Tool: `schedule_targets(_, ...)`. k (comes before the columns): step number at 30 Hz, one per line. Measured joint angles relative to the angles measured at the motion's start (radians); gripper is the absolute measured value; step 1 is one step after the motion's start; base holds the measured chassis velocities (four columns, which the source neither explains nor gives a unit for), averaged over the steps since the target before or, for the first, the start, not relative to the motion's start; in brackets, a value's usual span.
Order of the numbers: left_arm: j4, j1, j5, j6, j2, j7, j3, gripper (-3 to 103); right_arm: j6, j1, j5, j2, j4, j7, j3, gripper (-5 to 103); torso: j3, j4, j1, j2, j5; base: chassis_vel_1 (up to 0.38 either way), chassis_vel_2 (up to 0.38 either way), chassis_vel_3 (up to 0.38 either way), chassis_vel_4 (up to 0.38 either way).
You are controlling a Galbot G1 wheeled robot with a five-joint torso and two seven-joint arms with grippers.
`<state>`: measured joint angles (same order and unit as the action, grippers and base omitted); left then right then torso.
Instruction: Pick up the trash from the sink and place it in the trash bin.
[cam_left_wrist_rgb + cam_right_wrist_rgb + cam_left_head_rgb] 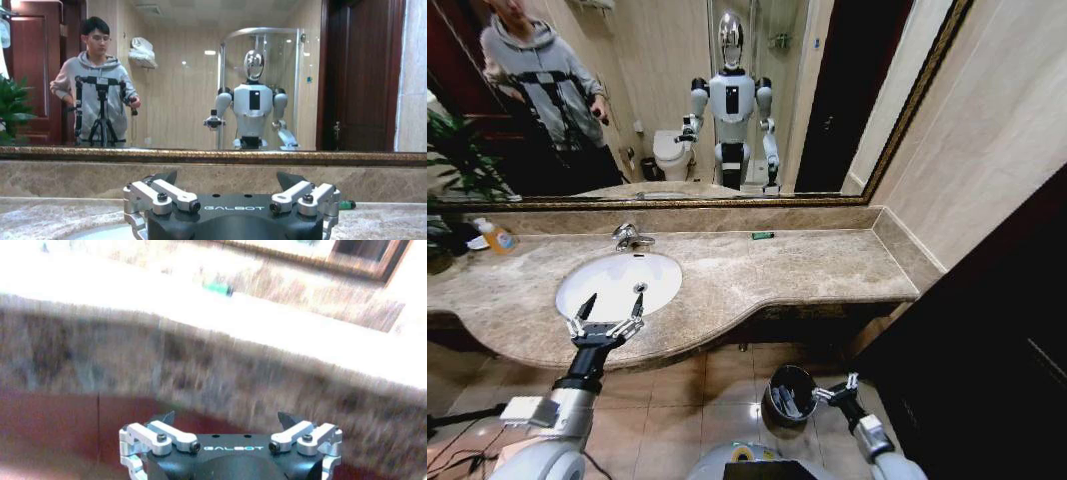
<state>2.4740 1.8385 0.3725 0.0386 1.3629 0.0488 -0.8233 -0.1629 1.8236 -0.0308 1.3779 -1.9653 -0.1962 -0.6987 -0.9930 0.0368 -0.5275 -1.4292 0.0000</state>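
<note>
Left gripper (605,315) — fingers spread, empty — hovers at the near rim of the white oval sink (662,262); right gripper (835,392), also spread, moves beside the round black trash bin (772,396) — likely after a drop.

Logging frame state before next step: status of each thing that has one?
Left pincer: open, over the front rim of the white oval sink.
Right pincer: open, beside the small round black trash bin.
Short dark green stick: lying on marble counter.
</note>
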Motion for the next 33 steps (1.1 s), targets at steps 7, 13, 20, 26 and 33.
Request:
schedule_targets(7, 0.000, 0.000, 0.000, 0.000, 0.000, 0.000, 0.000, 100, 0.146, -0.046, 0.066, -0.011, -0.277, -0.006, -0.013, 100, 0.000, 0.0000, 0.000, 0.000, -0.0001, 0.000, 0.000, 0.000, 0.000)
schedule_targets(13, 0.000, 0.000, 0.000, 0.000, 0.000, 0.000, 0.000, 100, 0.341, -0.321, 0.178, -0.124, -0.365, -0.003, 0.052, 100, 0.000, 0.0003, 0.000, 0.000, -0.0001, 0.000, 0.000, 0.000, 0.000)
schedule_targets(20, 0.000, 0.000, 0.000, 0.000, 0.000, 0.000, 0.000, 100, 0.340, -0.566, 0.229, -0.237, -0.133, -0.033, 0.141, 100, 0.000, -0.0001, 0.000, 0.000, 0.0003, 0.000, 0.000, 0.000, 0.000)
schedule_targets(26, 0.000, 0.000, 0.000, 0.000, 0.000, 0.000, 0.000, 100, 0.382, -0.822, 0.282, -0.248, 0.087, -0.027, 0.251, 100, 0.000, 0.0000, 0.000, 0.000, 0.0000, 0.000, 0.000, 0.000, 0.000)
schedule_targets(33, 0.000, 0.000, 0.000, 0.000, 0.000, 0.000, 0.000, 100, 0.404, -1.118, 0.326, -0.191, 0.420, -0.012, 0.431, 100, 0.000, 0.0003, 0.000, 0.000, -0.0002, 0.000, 0.000, 0.000, 0.000)
